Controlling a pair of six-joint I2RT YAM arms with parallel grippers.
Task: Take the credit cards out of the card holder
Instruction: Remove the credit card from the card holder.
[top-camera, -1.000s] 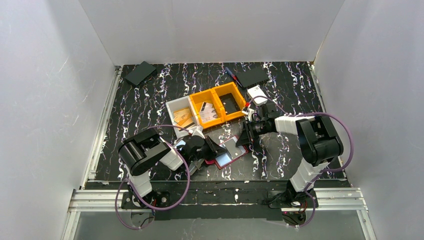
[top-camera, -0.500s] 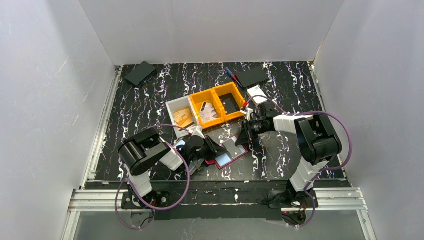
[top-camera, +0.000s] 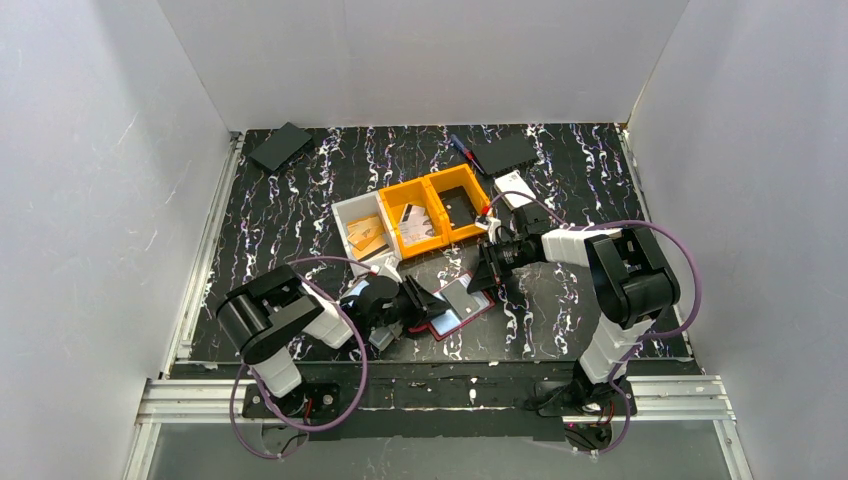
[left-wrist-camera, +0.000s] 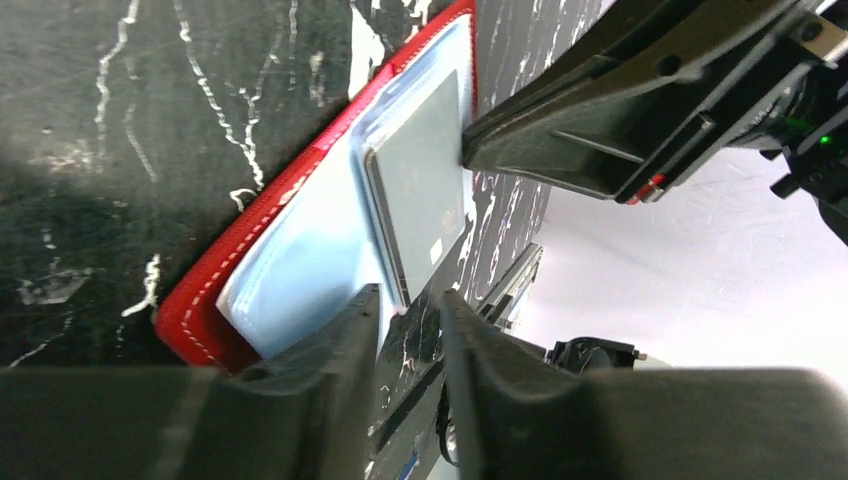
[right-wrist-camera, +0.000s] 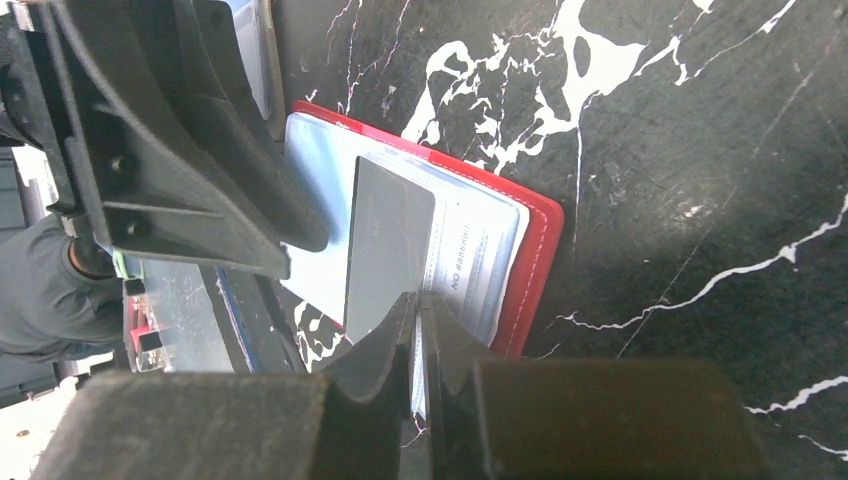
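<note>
One grey credit card sticks partway out of the open red card holder, which lies flat on the marbled table between your two arms. Your right gripper looks pinched on that card's near edge. Your left gripper stands slightly apart at the holder's opposite end, gripping nothing. If you pull now, the unpinned holder may slide along with the card, or the clear sleeve beside it could get caught too.

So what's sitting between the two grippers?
The open red card holder with a grey card on it, nothing else. The top view shows it, and both wrist views agree.
</note>
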